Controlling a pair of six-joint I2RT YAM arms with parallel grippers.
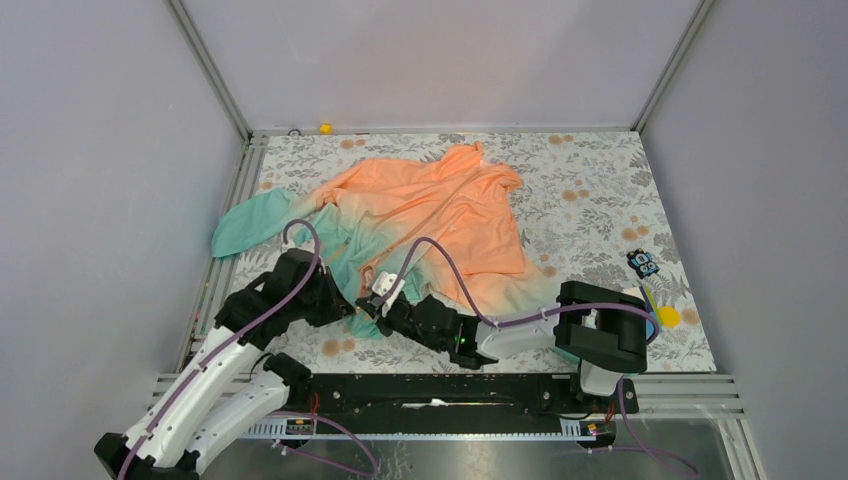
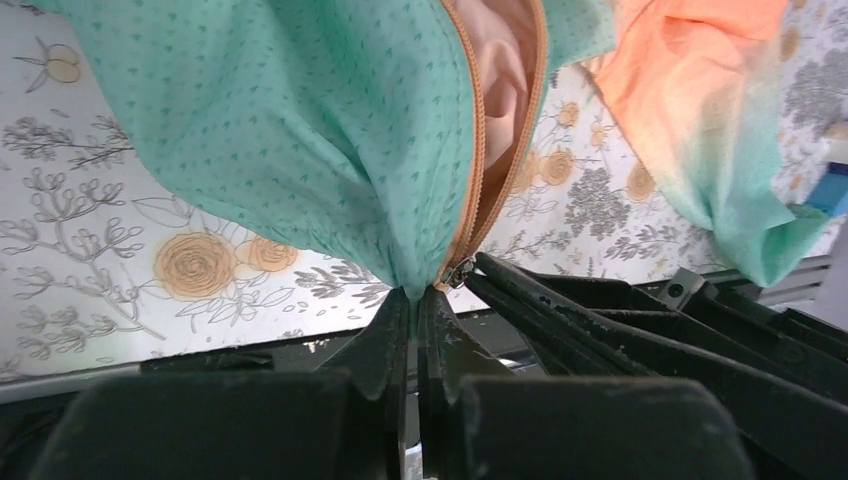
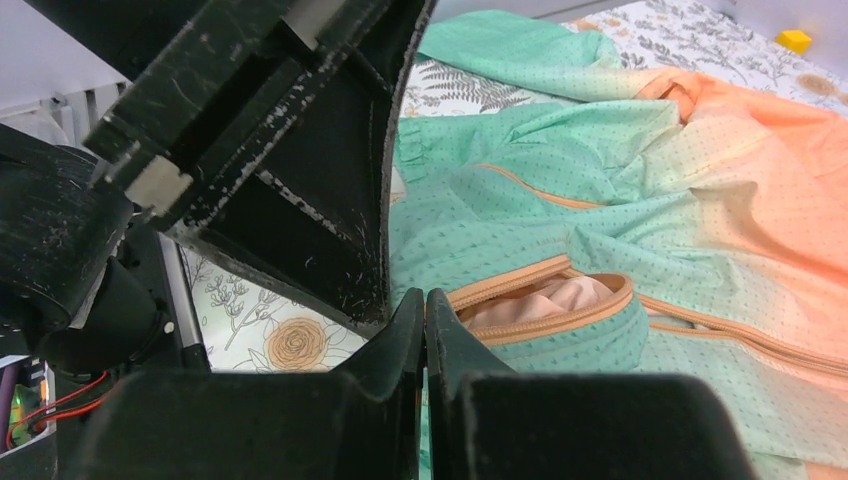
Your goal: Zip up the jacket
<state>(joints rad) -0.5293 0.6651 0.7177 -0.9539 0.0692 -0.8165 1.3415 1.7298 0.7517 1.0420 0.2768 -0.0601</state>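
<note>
Where jacket (image 1: 450, 210) lies, grey-walled floral tabletop (image 1: 590, 180).

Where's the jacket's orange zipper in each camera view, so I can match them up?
Top external: the zipper runs diagonally down the middle of the jacket.
Left wrist: zipper at top centre, a V narrowing downward.
Right wrist: zipper centre right, an open loop.
Shared landmark: the floral table cover.

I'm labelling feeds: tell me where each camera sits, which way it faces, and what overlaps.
Top external: above and behind the robot, looking down on the table, the jacket, left arm and right arm.
Left wrist: low by the hem, left gripper shut on teal fabric.
Right wrist: low, facing across the jacket, right gripper shut.
Both wrist views share the zipper.
</note>
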